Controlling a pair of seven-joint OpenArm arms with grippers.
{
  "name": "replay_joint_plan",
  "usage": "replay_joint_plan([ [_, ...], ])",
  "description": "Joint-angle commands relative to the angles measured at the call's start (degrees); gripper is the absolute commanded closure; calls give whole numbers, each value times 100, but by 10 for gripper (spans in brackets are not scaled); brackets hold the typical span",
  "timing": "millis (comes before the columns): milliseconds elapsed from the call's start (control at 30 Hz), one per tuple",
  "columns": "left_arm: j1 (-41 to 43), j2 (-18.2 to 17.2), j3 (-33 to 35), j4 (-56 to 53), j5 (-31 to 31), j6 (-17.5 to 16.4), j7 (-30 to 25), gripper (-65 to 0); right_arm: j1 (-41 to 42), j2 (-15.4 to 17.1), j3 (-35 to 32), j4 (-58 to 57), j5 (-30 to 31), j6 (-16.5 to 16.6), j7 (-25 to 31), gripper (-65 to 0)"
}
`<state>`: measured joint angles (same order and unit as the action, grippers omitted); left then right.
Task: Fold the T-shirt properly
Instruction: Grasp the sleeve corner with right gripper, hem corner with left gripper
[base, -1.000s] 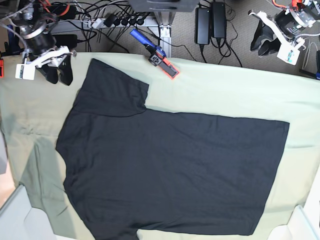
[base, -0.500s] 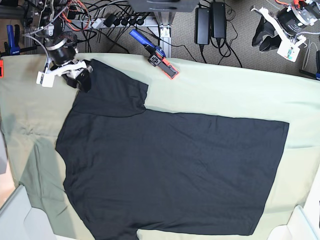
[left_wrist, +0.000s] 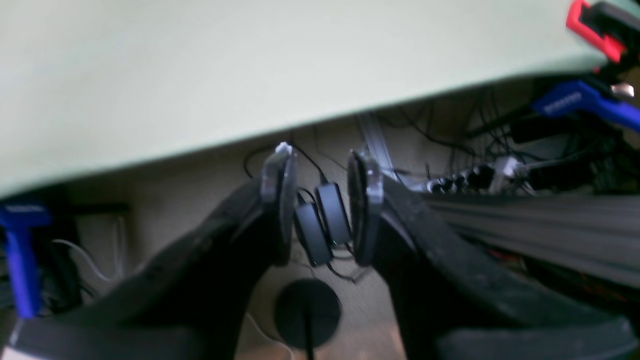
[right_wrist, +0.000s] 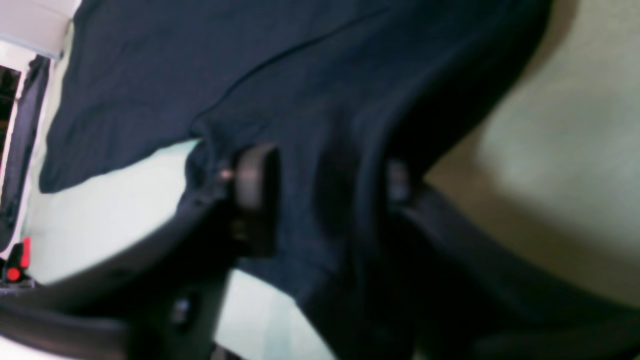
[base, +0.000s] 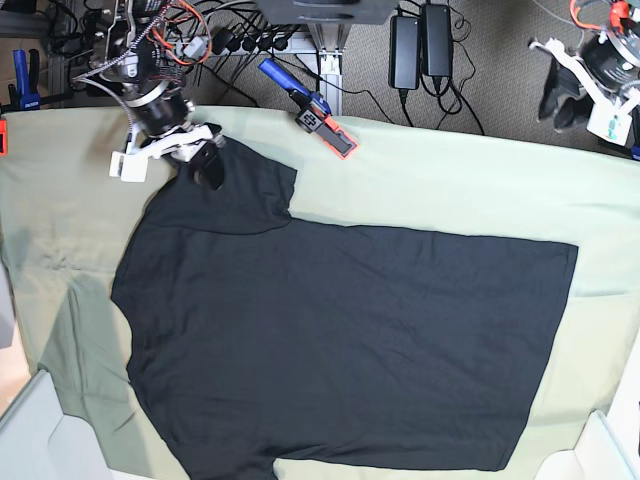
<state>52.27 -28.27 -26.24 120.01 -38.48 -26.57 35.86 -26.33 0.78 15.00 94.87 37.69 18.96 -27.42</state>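
The black T-shirt (base: 340, 340) lies flat on the pale green table cloth (base: 450, 180), plain side up, its sleeves toward the left. My right gripper (base: 200, 160) is still above the far sleeve's outer corner at the top left. In the right wrist view the dark sleeve cloth (right_wrist: 200, 75) shows beneath the gap of this gripper (right_wrist: 322, 175), and its fingers still stand apart. My left gripper (base: 560, 100) hangs off the table at the top right. Its jaws are open in the left wrist view (left_wrist: 320, 165), with only floor and cables between them.
A red and blue clamp (base: 320, 120) grips the table's far edge close to the sleeve. Black power bricks (base: 420, 45) and cables lie on the floor beyond. Another blue clamp (base: 20, 75) sits at the far left. White bins (base: 40, 440) stand at the near corners.
My right gripper has travelled right from the bare cloth to above the sleeve's corner, and its jaws are still open above the fabric. The left arm has drifted a little to the right.
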Motion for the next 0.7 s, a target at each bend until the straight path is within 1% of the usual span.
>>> replay_joint_plan([
  [0,-57,-133,-46,90,-68,39,-87,-219,-37,-17,-35,15,-98,190,-197,-159],
  [67,-258,-240,-46,39,-70,39,-96,-274,-35,-15,-35,15,-229,190,-192,-37],
  [100,-400,-286,-44,-48,-52,42,-138,-296,-35,-15,-35,15,-315,190,-192,0],
  [233,-1276,-483,17,-863,-90,50,-197,-303,-35,-15,-35,15,-748,190,-190,0],
  [333,-2009,-599,173,-1661,-203,57,-197,-303,-35,-15,-35,15,-949,188,-190,0],
  [567,-3753,-632,846,-3799,-201,61,-221,-304,-37,-15,-35,15,-946,188,-192,0],
  [667,-4306,-627,1069,-4430,-291,59,-216,-303,-44,-15,-35,15,-946,188,-195,0],
])
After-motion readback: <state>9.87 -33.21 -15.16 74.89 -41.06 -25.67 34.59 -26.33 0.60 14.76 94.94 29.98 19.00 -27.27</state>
